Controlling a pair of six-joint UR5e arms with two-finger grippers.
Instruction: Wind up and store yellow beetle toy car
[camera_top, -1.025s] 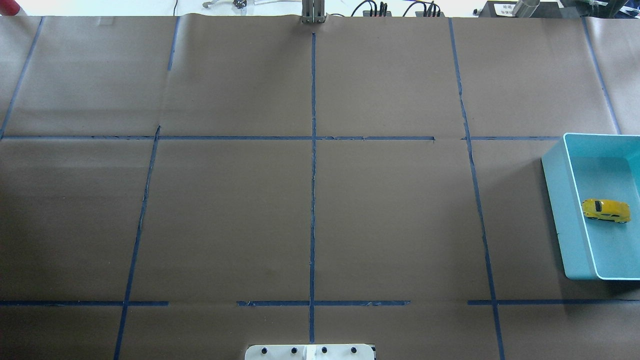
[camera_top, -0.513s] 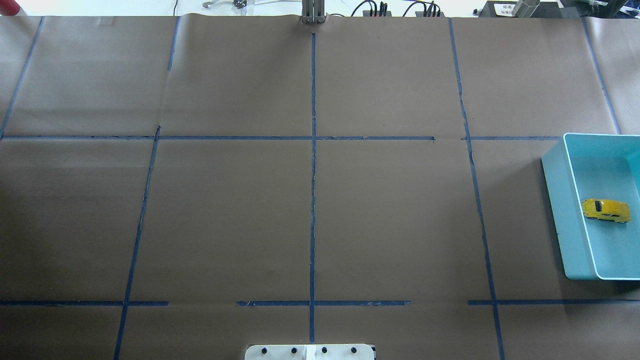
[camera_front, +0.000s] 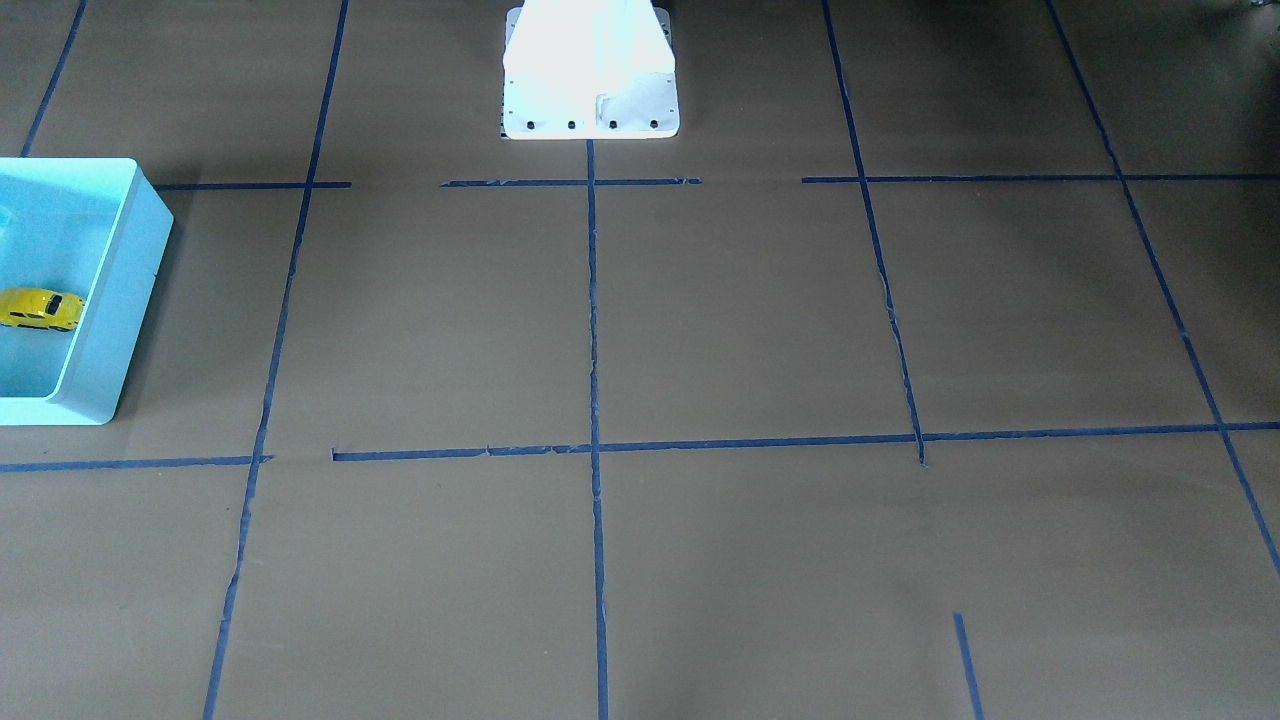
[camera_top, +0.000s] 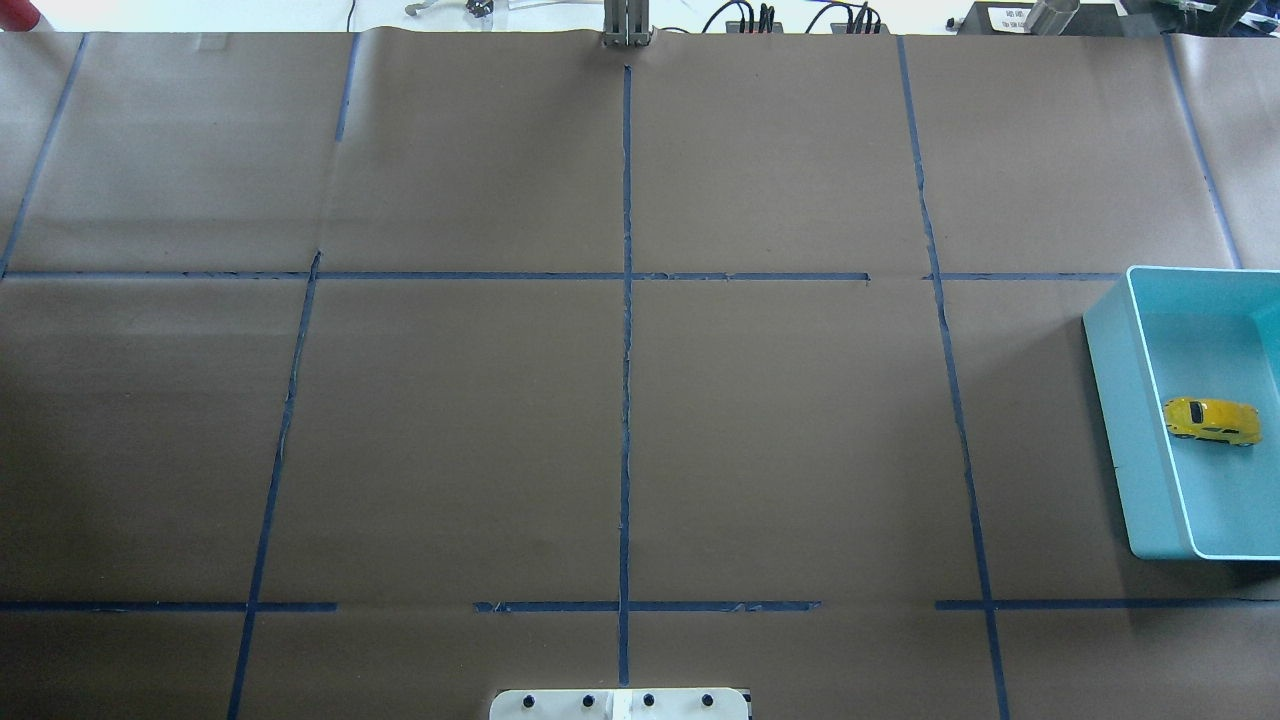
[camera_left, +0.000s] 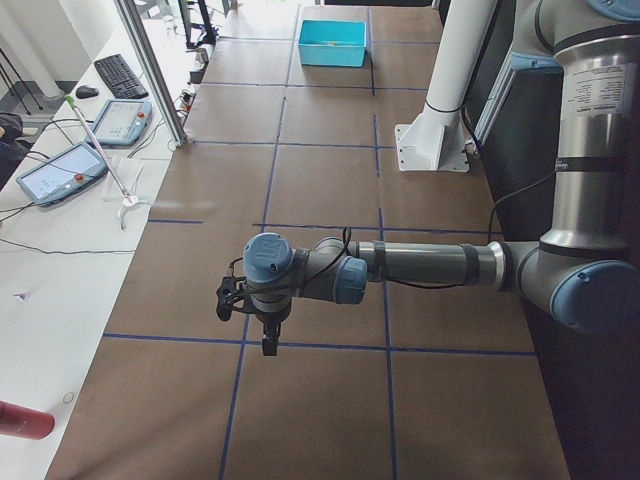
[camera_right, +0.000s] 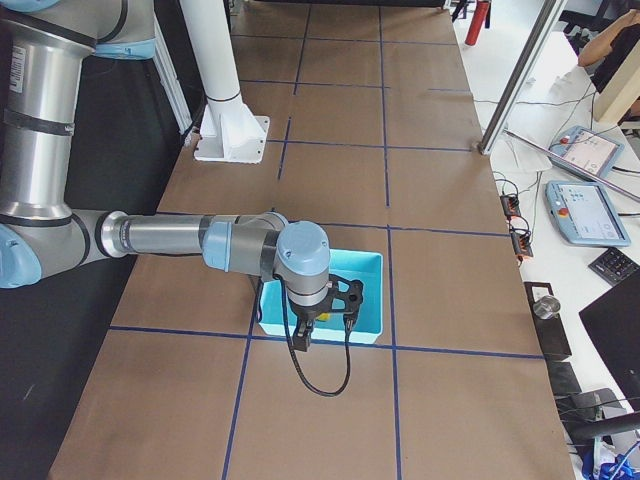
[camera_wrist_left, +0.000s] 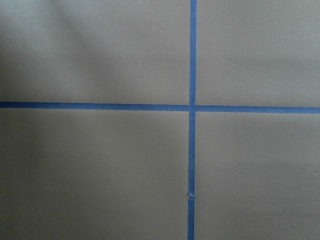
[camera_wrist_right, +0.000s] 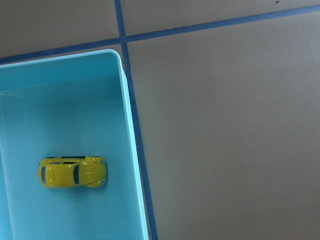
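The yellow beetle toy car (camera_top: 1211, 421) lies on its wheels inside the light blue bin (camera_top: 1128, 430) at the table's right edge. It also shows in the front-facing view (camera_front: 40, 308) and the right wrist view (camera_wrist_right: 72, 172), near the bin's wall (camera_wrist_right: 129, 145). My right gripper (camera_right: 305, 340) hangs above the bin (camera_right: 365, 290), clear of the car; I cannot tell whether it is open or shut. My left gripper (camera_left: 262, 335) hangs over bare brown paper at the far left end, and I cannot tell its state either. The left wrist view shows only paper and tape.
Blue tape lines (camera_top: 626, 300) divide the brown paper into squares. The robot's white base (camera_top: 620, 704) stands at the near middle edge. A metal post (camera_left: 150, 70) and control tablets (camera_left: 60, 170) stand on the operators' side.
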